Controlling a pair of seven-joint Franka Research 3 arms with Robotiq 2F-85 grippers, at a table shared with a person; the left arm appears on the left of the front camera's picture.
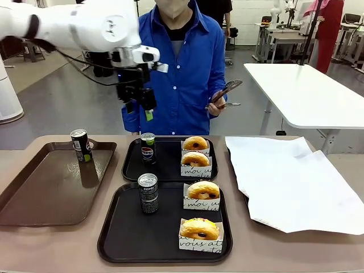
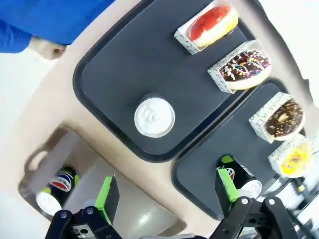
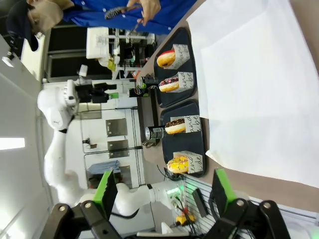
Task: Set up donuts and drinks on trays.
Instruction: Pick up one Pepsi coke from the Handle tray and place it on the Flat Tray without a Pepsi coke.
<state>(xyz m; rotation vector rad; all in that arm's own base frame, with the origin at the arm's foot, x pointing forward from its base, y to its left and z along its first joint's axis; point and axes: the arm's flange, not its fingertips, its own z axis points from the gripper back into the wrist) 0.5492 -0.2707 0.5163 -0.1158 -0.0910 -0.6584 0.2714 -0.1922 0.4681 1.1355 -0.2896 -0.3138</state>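
**Both trays stocked, one can left over**

Two matching black plastic trays are being shown as filled: the far black tray point(image 1: 169, 160) is carrying a slim dark soda can point(image 1: 148, 148) and two sleeved ring donuts point(image 1: 195, 143), and the near black tray point(image 1: 165, 224) is carrying another dark can point(image 1: 148, 193) and two more donuts point(image 1: 203, 191). A third can point(image 1: 81, 145) is being left on the long brown tray point(image 1: 54, 182) at the left, so little appears to remain.

The left gripper point(image 1: 140, 107) is being held high above the far tray, jaws wide apart and empty, well clear of the can below it. The right gripper point(image 3: 164, 191) is also being held wide open, gripping nothing.
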